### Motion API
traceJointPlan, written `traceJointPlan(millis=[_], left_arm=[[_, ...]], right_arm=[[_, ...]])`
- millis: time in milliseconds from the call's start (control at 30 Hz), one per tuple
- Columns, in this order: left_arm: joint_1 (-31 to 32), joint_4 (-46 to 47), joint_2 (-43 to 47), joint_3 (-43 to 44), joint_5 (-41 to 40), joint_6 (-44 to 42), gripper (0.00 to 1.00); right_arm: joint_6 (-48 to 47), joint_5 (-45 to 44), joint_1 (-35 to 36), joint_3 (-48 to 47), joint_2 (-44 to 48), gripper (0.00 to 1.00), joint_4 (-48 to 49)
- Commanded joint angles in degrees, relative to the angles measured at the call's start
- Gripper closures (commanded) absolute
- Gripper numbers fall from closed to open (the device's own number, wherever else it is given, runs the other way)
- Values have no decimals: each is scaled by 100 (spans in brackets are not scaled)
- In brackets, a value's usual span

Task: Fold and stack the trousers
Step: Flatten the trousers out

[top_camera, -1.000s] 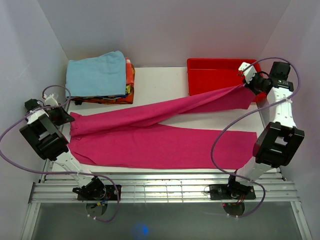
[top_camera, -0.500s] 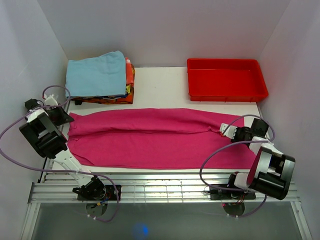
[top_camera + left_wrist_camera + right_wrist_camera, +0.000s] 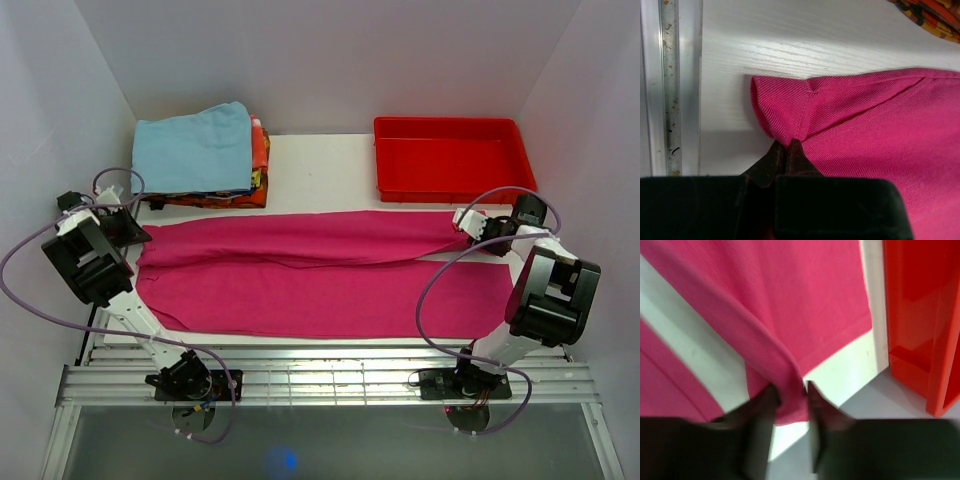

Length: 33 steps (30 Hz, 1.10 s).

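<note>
The magenta-pink trousers (image 3: 300, 275) lie spread across the white table, waist at the left and both legs running right, the far leg above the near one. My left gripper (image 3: 128, 228) is shut on the waist corner; in the left wrist view its jaws (image 3: 788, 144) pinch a fold of the cloth (image 3: 880, 125). My right gripper (image 3: 468, 228) is at the far leg's end, near the right table edge. In the blurred right wrist view its jaws (image 3: 790, 392) are opening around a fold of the cloth (image 3: 805, 290).
A red plastic tray (image 3: 452, 192) stands at the back right, close to my right gripper, and shows in the right wrist view (image 3: 920, 315). A stack of folded clothes topped by light blue cloth (image 3: 195, 145) sits at the back left. Metal rails (image 3: 320, 380) run along the front edge.
My right gripper brought the far leg's end from the tray down toward the front, then back up to the right. The leg now lies straight on the table. The left gripper has barely moved.
</note>
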State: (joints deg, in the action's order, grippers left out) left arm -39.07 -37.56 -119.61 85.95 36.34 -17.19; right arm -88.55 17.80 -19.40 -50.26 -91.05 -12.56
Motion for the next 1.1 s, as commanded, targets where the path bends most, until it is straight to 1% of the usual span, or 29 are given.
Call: traceJointPlan(millis=[0,33,67,100,133,200,267,300,333,367,400,433,467,533,567,633,667,700,733,767,800,833,867,933,967,1000,1067], left_arm=[[-136,127,17,387,-531,-372,100],[-145,100,52,370,-557,-451,100],[-145,48,78,326,-592,-591,100],[-145,12,104,326,-584,-679,100],[-136,-40,122,326,-593,-767,100],[-136,-137,122,395,-637,-865,100],[-136,-207,52,483,-610,-856,99],[-136,-208,26,562,-558,-795,98],[-119,-216,0,598,-523,-751,98],[-92,-208,-18,633,-522,-690,98],[-66,-199,-79,685,-531,-541,97],[-14,-199,-123,799,-557,-444,95],[13,-182,-167,879,-601,-339,82],[48,-181,-255,1159,-724,30,69],[40,-225,-238,1239,-733,110,58],[40,-225,6,1301,-760,146,44],[40,-243,130,1293,-734,102,39],[22,-330,383,1284,-603,-142,31],[22,-461,499,1275,-558,-283,28],[22,-802,622,1266,-514,-433,26],[22,-979,754,1223,-470,-617,24],[5,-1173,886,1135,-426,-810,15],[5,-1496,1165,1021,-417,-1230,14],[-13,-1901,1439,530,-443,-1663,14],[-13,-2017,1676,336,-513,-2082,14],[-22,-2079,1791,-92,-601,-2243,14],[-65,-2106,2037,-551,-742,-2463,15]], right_arm=[[-223,-700,-213,-318,104,55,-1247],[-293,-656,-240,-326,174,47,-1562],[-364,-612,-266,-353,331,37,-1679],[-390,-481,-336,-475,394,34,-1802],[-382,-401,-363,-563,455,26,-1977],[-251,-156,-415,-991,509,18,-2240],[47,56,-424,-1353,465,18,-2329],[405,265,-416,-1555,334,18,-2452],[513,407,-407,-2001,246,19,-2680],[636,530,-398,-2214,54,23,-3160],[846,688,-355,-2381,-27,26,-3409],[866,733,-319,-2583,-106,31,-3672],[892,742,-293,-2594,-185,39,-3884],[893,769,-258,-2454,-168,45,-4228],[849,751,-257,-2149,-64,48,-4290],[674,611,-257,-1700,112,50,-4308],[638,558,-257,-1202,305,50,-4264],[611,462,-249,-944,402,50,-4072],[611,409,-231,-698,499,50,-3931],[733,347,-205,-252,639,50,-3738],[830,181,-161,-82,684,50,-3536],[901,128,-161,59,685,50,-3239],[1014,66,-152,156,641,50,-3131],[1112,-241,-152,358,553,50,-2842],[1156,-373,-161,420,448,50,-2770],[1156,-661,-161,542,386,51,-2718],[1104,-918,-196,666,298,53,-2630]])
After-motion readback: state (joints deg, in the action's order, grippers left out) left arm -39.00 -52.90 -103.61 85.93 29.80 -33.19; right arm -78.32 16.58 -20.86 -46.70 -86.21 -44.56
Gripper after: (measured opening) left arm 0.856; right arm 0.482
